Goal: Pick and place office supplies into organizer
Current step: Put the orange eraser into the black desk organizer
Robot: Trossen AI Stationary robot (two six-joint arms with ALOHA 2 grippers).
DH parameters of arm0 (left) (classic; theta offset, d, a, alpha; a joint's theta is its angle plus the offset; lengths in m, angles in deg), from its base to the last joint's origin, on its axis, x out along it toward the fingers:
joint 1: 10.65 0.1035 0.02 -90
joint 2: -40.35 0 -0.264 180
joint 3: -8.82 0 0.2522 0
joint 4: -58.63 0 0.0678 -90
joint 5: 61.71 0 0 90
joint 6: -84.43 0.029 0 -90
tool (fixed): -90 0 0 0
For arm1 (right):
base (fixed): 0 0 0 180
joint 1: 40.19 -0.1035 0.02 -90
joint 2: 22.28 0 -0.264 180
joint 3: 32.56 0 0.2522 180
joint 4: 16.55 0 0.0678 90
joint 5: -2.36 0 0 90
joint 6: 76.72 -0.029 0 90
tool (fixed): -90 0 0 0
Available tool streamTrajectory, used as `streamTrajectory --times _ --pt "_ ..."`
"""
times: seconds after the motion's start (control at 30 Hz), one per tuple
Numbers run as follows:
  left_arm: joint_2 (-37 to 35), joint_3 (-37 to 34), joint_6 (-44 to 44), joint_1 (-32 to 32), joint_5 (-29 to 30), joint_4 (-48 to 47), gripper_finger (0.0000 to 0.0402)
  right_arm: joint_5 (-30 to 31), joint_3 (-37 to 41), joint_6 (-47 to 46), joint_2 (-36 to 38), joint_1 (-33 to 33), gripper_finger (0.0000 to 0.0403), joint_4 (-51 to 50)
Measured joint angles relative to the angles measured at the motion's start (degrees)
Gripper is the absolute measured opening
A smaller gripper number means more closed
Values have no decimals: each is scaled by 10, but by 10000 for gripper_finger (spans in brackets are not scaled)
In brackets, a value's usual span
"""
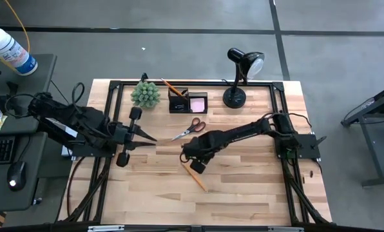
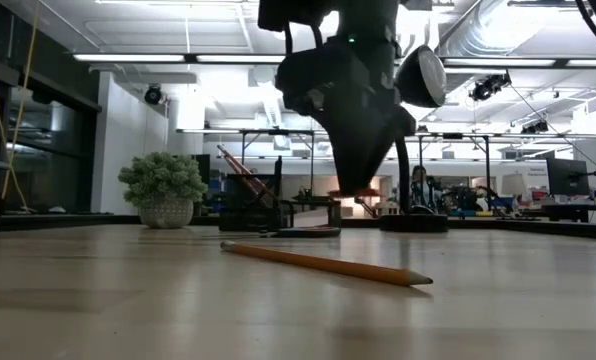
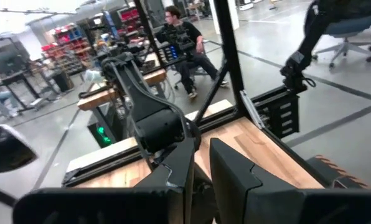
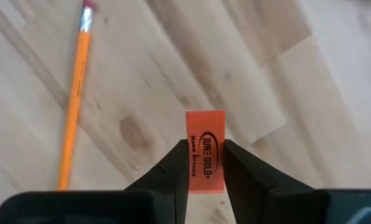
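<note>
Right gripper [image 4: 205, 163] with an orange eraser [image 4: 205, 149] pinched between its two dark fingers [image 4: 173, 171], held clear above the worktop [image 1: 243, 180] near its middle. The step in hand is judged to be the carry: the eraser is lifted but not yet delivered. The next move calls for a swing toward the organizer [image 1: 187, 102] at the far edge, then a lowering over an open compartment before the fingers part; the eraser is small and slab-shaped, so it should drop in readily if centred. The left gripper [image 1: 147, 138] waits over the left part of the worktop, its fingers drawn close together and holding nothing.

Materials and shapes: the eraser is a flat rectangular block, matt, with dark printed lettering. A pencil [image 4: 73, 99] lies flat on the wood beside the right gripper, slender and yellow-orange with a pink tip. Scissors [image 1: 189, 129] with orange handles lie between gripper and organizer. The organizer is a black box already carrying a pencil and a pink pad [image 1: 198, 102]. The worktop is pale planked wood with visible grain and knots.
</note>
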Motion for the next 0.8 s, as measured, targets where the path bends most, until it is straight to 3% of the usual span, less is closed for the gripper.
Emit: streamTrajectory --times 0.23,0.6,0.8 --pt "-30 0 10 0 33 -30 42 2 -35 51 0 34 83 -18" --pt "-31 0 -13 0 29 -130 42 6 -80 109 0 105 83 -34" --pt "-32 0 -2 0 20 -140 42 6 -94 142 0 133 83 -40"
